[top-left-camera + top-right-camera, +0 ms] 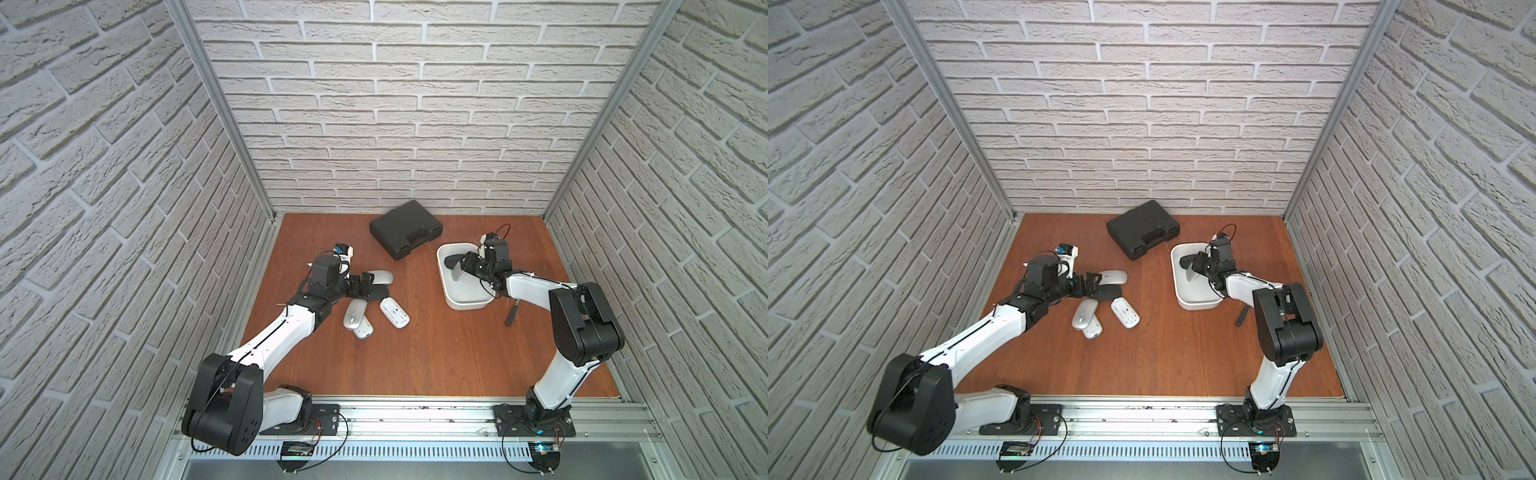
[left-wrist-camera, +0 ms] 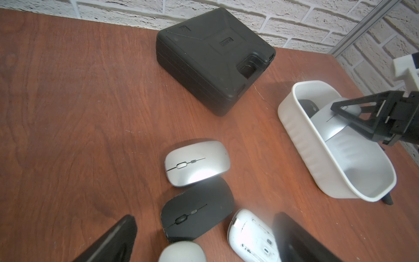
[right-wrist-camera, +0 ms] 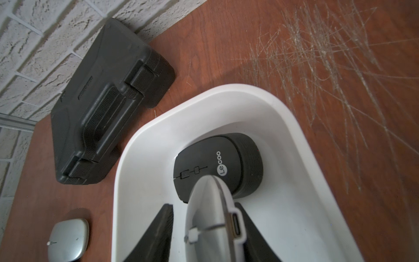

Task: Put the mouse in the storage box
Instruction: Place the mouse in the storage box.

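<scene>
— What is seen of the surface and the room?
— A reddish-brown wood-grain tabletop (image 1: 436,357) is enclosed by white brick-patterned walls (image 1: 395,104). Beyond the right pincer (image 3: 203,205) the wood is scored with pale scratches (image 3: 328,56).
— What is hidden or hard to make out?
— Between that pincer's narrowly set jaws a smooth silver mouse (image 3: 208,195) is stood on edge inside the white plastic round-cornered storage box (image 3: 127,158), its lower part cut off. A sliver of white is seen between one finger (image 3: 158,226) and the shell, so whether it is gripped cannot be told. Just ahead of the tips a matte black mouse marked Lecoo (image 3: 217,163) is laid on the tub floor. A thin dark object (image 1: 510,316) under the right forearm cannot be identified.
— And the other arm?
— The left pincer (image 2: 205,219) is spread wide, nothing held. Between its fingers a flat matte black mouse (image 2: 197,211) is framed, with a glossy silver mouse (image 2: 196,163) ahead and a black ribbed hard-shell case (image 2: 215,68) farther on.
</scene>
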Robot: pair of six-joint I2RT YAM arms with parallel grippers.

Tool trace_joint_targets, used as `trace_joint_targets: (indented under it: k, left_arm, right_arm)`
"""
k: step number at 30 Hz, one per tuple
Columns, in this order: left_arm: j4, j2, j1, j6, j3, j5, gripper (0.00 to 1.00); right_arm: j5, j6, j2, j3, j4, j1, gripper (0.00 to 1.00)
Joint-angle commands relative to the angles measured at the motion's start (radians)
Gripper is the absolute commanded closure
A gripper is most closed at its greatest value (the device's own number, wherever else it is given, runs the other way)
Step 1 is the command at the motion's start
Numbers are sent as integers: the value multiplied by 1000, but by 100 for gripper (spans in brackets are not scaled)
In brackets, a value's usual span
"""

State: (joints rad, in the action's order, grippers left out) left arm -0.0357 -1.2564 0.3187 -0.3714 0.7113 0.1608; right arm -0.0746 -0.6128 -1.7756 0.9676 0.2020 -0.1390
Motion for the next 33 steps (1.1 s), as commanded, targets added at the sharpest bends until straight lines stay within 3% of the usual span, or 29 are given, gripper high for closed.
trace_joint_targets:
  k: [1, 12, 28, 33]
  left_arm:
    - [-21, -8, -7, 0, -1, -5, 2]
    - [-4, -13, -6, 0, 0, -23, 2]
    - [227, -71, -11, -65, 50, -158, 2]
    - [235, -143, -12, -76, 48, -112, 3]
  right_arm:
    - [52, 12, 42, -23, 1, 6, 50]
    - [171, 37, 95, 5, -137, 18, 28]
    - [118, 66, 199, 40, -251, 8, 27]
    - [131, 106, 243, 77, -354, -19, 27]
